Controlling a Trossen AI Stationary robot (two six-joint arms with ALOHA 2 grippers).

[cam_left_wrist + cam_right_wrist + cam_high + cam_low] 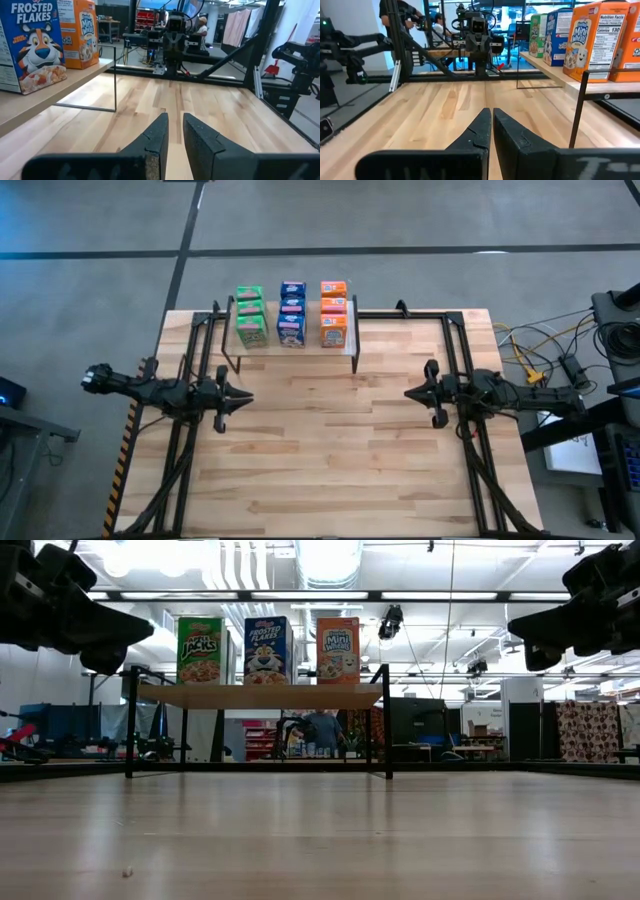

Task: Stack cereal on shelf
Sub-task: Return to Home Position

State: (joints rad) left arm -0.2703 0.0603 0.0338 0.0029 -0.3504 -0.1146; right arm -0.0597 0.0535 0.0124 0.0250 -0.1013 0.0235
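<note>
The wooden desk [330,470] carries everything we see. Across it lie the two dark arms, level and low. The left arm [150,390] reaches in from the desk's left side and the right arm [500,392] from its right, and they point straight at each other with bare wood between them. At the far edge stands the shelf [260,696], a light board on thin black legs, well apart from both arms. On it we count nine cereal boxes, all upright, in three rows running front to back: green cereal boxes [250,317] on the left, blue cereal boxes [292,313] in the middle and orange cereal boxes [334,313] on the right. The rows stand near one another with small gaps between. The left hand [245,396] hangs above the desk in front of the shelf's left end. It holds nothing, and its own wrist camera shows the two fingers [156,142] drawn in to a narrow slit with a strip of desk visible through it. The right hand [410,392] mirrors it on the other side, also holding nothing, with its fingers [479,131] pressed together so that hardly a line shows between them.
</note>
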